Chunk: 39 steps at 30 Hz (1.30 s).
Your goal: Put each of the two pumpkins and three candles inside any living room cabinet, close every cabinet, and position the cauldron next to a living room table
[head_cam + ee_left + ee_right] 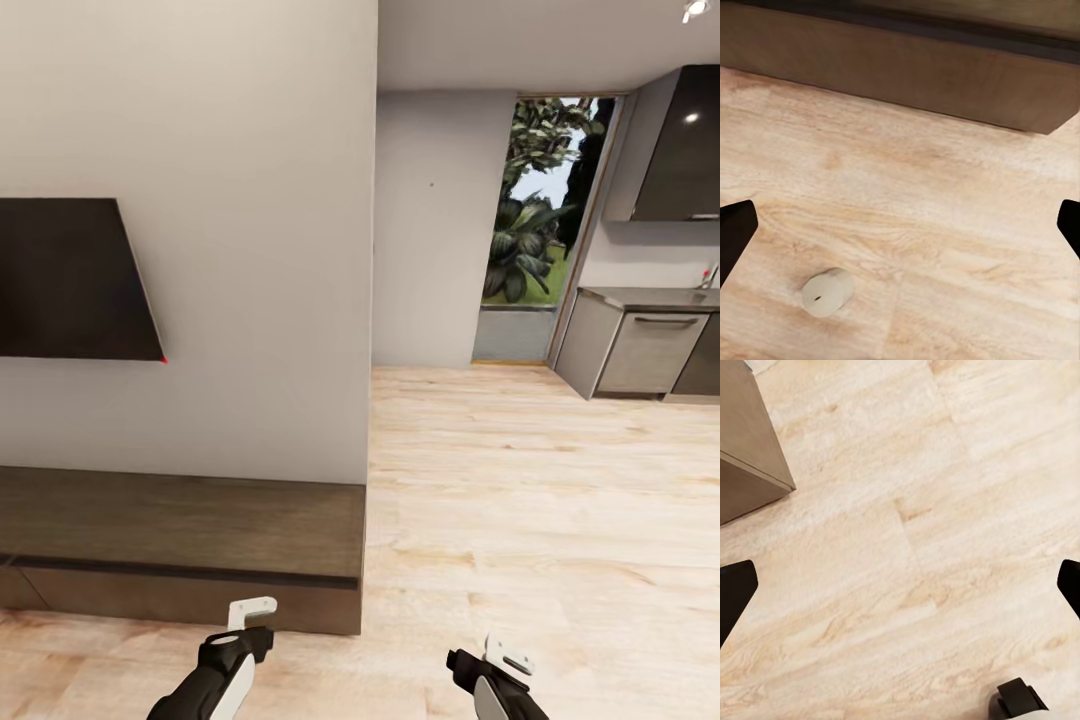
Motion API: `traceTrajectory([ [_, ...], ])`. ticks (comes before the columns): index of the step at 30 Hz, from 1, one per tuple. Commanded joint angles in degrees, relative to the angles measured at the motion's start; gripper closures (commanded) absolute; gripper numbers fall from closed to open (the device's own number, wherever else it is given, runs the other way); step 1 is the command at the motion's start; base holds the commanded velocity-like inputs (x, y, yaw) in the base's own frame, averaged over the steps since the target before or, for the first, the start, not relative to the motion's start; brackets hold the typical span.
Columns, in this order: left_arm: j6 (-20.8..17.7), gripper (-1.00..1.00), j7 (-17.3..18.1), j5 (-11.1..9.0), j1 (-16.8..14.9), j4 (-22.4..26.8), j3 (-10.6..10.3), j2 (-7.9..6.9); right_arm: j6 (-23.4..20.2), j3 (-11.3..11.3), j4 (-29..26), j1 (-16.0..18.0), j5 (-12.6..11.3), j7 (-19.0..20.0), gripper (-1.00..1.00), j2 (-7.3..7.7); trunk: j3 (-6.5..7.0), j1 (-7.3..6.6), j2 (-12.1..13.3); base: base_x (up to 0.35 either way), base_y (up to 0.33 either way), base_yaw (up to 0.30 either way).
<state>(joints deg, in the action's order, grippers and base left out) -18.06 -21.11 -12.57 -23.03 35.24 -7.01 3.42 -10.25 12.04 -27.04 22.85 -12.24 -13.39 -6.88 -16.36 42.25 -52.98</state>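
The long, low, dark brown cabinet [180, 540] stands against the wall at the left, its fronts shut; it also shows as the cabinet front [907, 67] and the cabinet corner [742, 450]. One pale grey-beige candle [828, 292] rests on the wood floor in front of it, beneath and to one side of my left gripper [900, 229], which is open and empty. My left gripper [245, 630] hangs low just before the cabinet's right end. My right gripper [495, 665] is also open and empty, over bare floor [915, 547]. Pumpkins, cauldron and table are out of view.
A dark TV [70, 280] hangs on the wall above the cabinet; the wall ends at a corner [372, 300]. Light wood floor opens to the right toward grey kitchen units [645, 350] and a glazed door [530, 230]. A base wheel [1020, 699] shows below the right gripper.
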Motion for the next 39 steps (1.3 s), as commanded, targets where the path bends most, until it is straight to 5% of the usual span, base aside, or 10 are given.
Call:
traceTrajectory([
  [1, 0.07, -1.00, 0.00, 0.00, 0.00, 0.00, 0.09, -0.03, 0.01, 0.00, 0.01, 0.00, -0.01, 0.03, -1.00, 0.01, -0.19, 0.23, -0.42, 0.000, 0.000, 0.000],
  [7, 0.13, -1.00, 0.41, -0.56, 0.00, 0.16, 1.01, -1.41, 0.13, 0.03, -0.66, 0.00, -0.49, 3.70, -1.00, -0.09, -1.26, 1.54, -2.82, 0.000, 0.000, 0.000],
  [11, -0.61, -1.00, 3.66, -2.71, 0.00, 0.60, 4.75, -3.27, -0.18, 0.07, -3.97, 0.00, -0.74, 11.44, -1.00, -0.22, -1.98, 2.42, -4.43, 0.000, 0.000, 0.000],
  [16, -8.88, -1.00, 11.89, -7.60, 0.00, 3.84, 11.78, -6.69, -2.04, -0.08, -12.54, 0.00, -2.16, 17.13, -1.00, -0.88, -2.88, 3.52, -6.43, 0.000, 0.000, 0.000],
  [21, -14.33, -1.00, 17.21, -10.12, -0.18, 6.87, 13.61, -8.16, -5.65, -0.23, -22.73, -0.14, -4.76, 17.87, -1.00, -1.36, -3.78, 4.62, -8.44, 0.000, 0.000, 0.000],
  [24, -16.02, -1.00, 20.90, -14.77, -0.63, 8.04, 16.43, -9.62, -11.02, -0.26, -33.76, -3.03, -8.47, 18.21, -1.00, -2.18, -4.31, 5.28, -9.64, 0.000, 0.000, 0.000],
  [28, -17.09, -1.00, 23.46, -21.31, -0.82, 8.47, 19.56, -10.89, -17.35, -0.39, -51.77, -10.63, -18.29, 19.70, -1.00, -2.19, -5.03, 6.16, -11.25, 0.000, 0.000, 0.000],
  [34, -17.28, -1.00, 26.44, -22.96, -0.85, 8.53, 20.31, -11.14, -19.16, -0.91, -57.53, -14.16, -28.47, 22.30, -1.00, -1.82, -6.11, 7.47, -13.65, 0.000, 0.000, 0.000],
  [39, -17.22, -1.00, 27.96, -23.09, -0.83, 8.54, 20.39, -11.15, -18.92, -3.38, -57.95, -14.45, -29.20, 22.82, -1.00, -1.86, -7.01, 8.57, -15.66, 0.000, 0.000, 0.000],
])
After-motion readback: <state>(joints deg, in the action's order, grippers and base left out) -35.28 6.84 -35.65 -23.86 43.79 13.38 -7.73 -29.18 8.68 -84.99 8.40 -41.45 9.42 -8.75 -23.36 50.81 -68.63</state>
